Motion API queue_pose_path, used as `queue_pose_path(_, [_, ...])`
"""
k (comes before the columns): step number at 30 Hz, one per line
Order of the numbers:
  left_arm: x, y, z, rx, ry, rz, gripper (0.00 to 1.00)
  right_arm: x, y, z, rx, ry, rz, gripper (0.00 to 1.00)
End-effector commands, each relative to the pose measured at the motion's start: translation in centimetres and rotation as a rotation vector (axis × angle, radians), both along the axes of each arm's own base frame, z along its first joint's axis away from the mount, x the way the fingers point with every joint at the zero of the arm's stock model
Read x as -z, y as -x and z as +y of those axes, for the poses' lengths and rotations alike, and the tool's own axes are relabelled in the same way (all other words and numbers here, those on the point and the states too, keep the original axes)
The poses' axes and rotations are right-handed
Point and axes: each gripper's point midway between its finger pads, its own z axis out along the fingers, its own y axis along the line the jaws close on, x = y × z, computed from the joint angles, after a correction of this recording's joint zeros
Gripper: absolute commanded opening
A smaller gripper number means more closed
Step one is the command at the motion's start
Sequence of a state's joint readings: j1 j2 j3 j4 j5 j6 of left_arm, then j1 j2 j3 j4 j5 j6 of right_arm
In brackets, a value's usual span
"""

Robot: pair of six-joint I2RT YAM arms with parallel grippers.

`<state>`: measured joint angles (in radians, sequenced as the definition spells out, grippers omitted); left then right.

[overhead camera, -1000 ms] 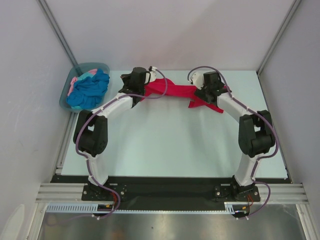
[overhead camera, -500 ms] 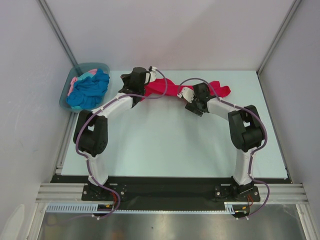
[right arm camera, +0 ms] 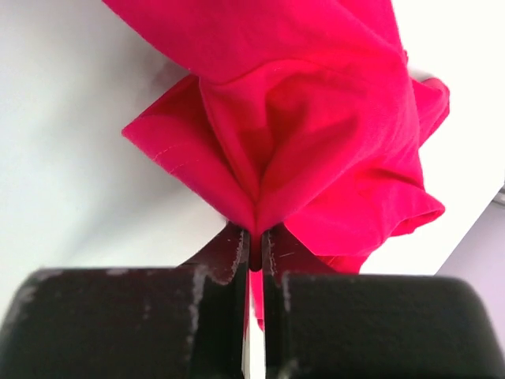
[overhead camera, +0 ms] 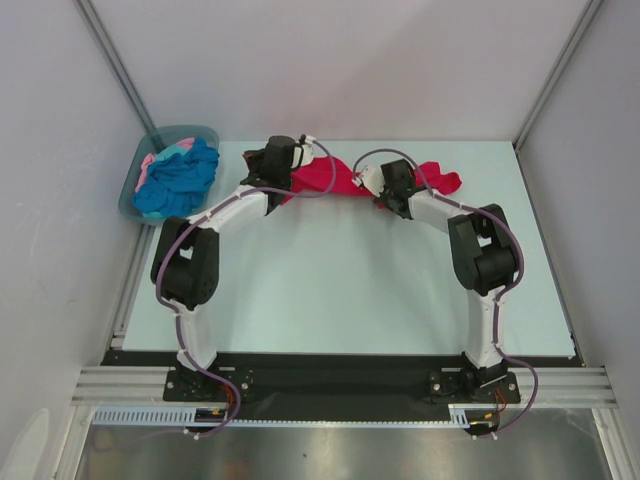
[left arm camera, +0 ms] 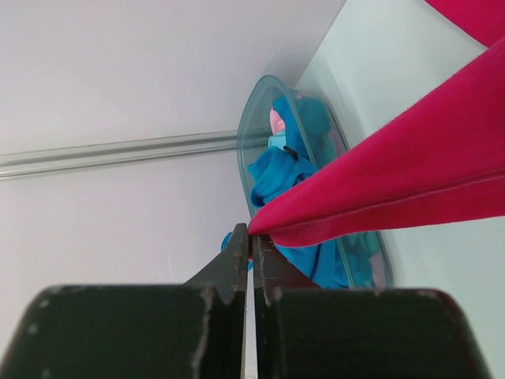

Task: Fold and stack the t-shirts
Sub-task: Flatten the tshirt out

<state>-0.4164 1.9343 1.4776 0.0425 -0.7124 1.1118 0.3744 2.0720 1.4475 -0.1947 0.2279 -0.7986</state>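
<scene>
The red t-shirt [overhead camera: 335, 175] lies bunched along the far side of the desk [overhead camera: 340, 290], strung between both arms. The left gripper [left arm camera: 251, 241] is clamped on its hem, and the right gripper [right arm camera: 254, 237] is pinched tight on a gathered fold. The blue t-shirt [overhead camera: 182, 178] and the pink t-shirt [overhead camera: 150, 163] sit heaped in the tub [overhead camera: 172, 130] at the far left

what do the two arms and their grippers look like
The left arm and right arm match: white link shells with bulky black joint housings. A thin purple-grey cable runs along each from base to wrist. The left gripper and right gripper have flat matte black fingers tapering to narrow tips. No markings show.
</scene>
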Motion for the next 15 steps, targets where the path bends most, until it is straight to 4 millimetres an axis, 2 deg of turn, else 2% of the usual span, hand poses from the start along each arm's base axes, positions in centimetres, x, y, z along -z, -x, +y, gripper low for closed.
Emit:
queue_pose_path(1, [-2.8,-0.7,0.0,-0.019,0.007,-0.071,0.00,-3.0,-1.2,0.8,0.006,-0.025,-0.062,0.00])
queue_pose_path(3, [-2.8,-0.9,0.0,-0.018,0.008,-0.070,0.00,-3.9,-1.1,0.7,0.002,-0.027,-0.068,0.00])
queue_pose_path(6, [-2.8,-1.0,-0.1,-0.015,0.008,-0.072,0.00,-6.7,-1.3,0.5,-0.008,-0.029,-0.120,0.00])
queue_pose_path(15, [-2.7,-1.6,-0.3,-0.013,0.010,-0.073,0.00,-17.4,-4.9,-3.6,0.084,-0.007,-0.382,0.00])
